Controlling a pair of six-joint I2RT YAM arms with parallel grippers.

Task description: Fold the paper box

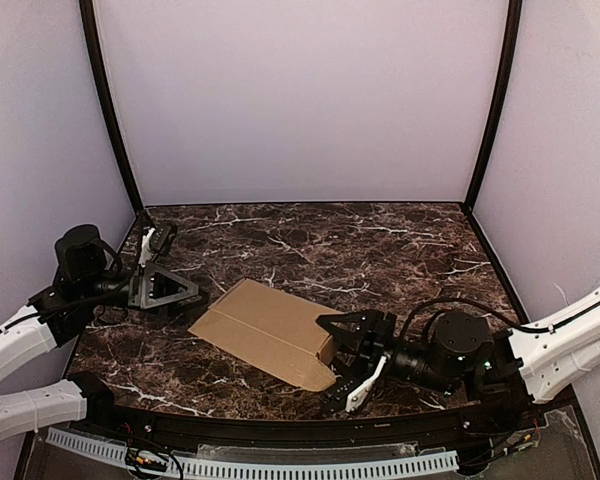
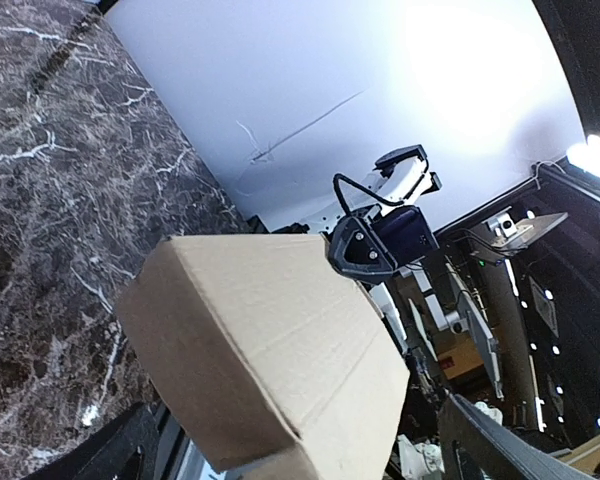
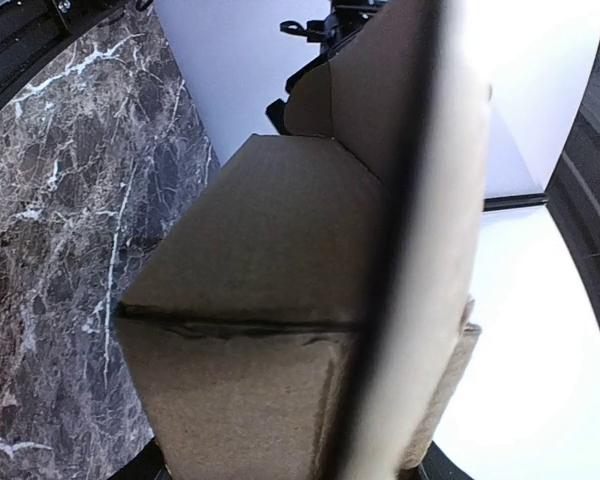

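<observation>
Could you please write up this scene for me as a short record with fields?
surface: dark marble table
object: paper box, plain brown cardboard
box state: partly folded, with a flap sticking out at its right end
left gripper: open, by the box's left corner, seemingly not touching it
right gripper: fingers straddle the box's right end; whether they are gripping it is unclear
</observation>
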